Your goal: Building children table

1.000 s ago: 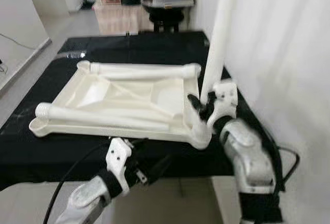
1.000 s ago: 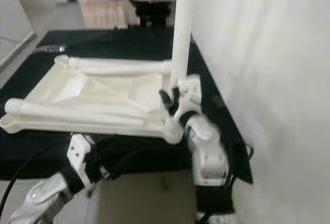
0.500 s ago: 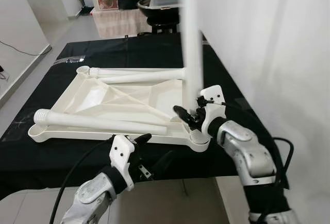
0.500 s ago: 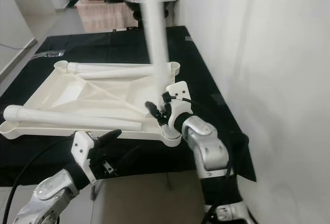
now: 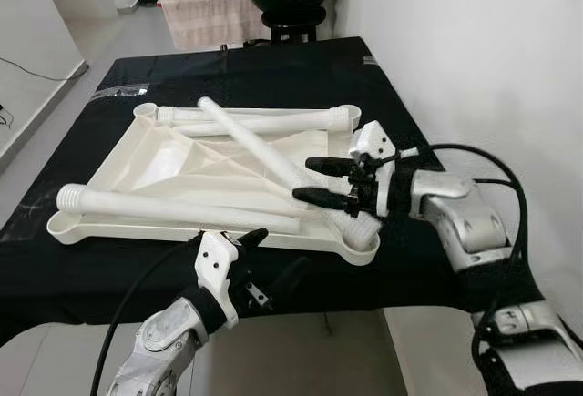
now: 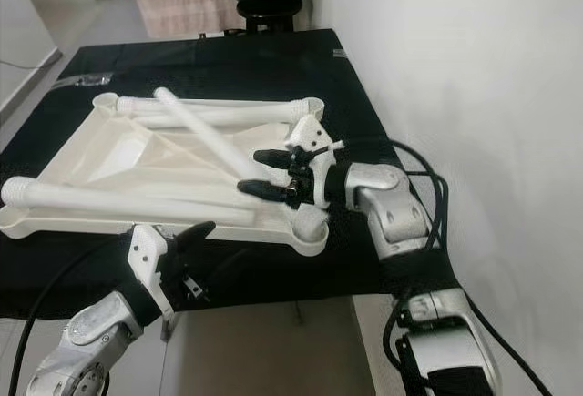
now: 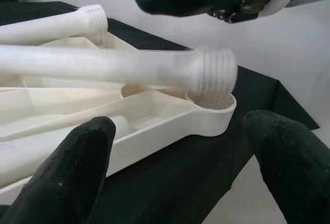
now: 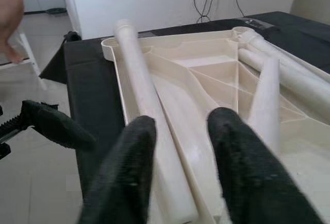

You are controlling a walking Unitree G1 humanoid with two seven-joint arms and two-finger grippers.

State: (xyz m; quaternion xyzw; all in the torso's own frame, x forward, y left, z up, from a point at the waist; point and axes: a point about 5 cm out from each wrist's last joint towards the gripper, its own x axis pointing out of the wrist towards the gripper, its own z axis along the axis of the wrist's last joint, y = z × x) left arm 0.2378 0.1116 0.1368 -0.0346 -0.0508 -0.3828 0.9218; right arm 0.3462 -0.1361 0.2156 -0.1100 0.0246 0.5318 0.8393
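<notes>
The white table top [image 5: 173, 164] lies upside down on the black tabletop [image 5: 273, 77], and we're at the leg-fitting step. One leg [image 5: 264, 161] lies slanted across the panel, its threaded end near the front right corner socket [image 5: 364, 243], blurred in the left wrist view. The right end effector [image 5: 321, 182] is there, fingers spread and close beside the leg, not gripping it as far as I can tell. The left end effector [image 5: 239, 248] hangs just off the front edge, fingers spread wide, holding nothing. Three more legs, one [image 5: 182, 209] along the front and two [image 5: 264, 123] at the back, rest on the panel. Next, I'd say: close on that slanted leg, stand it upright over the socket, and twist it in.
</notes>
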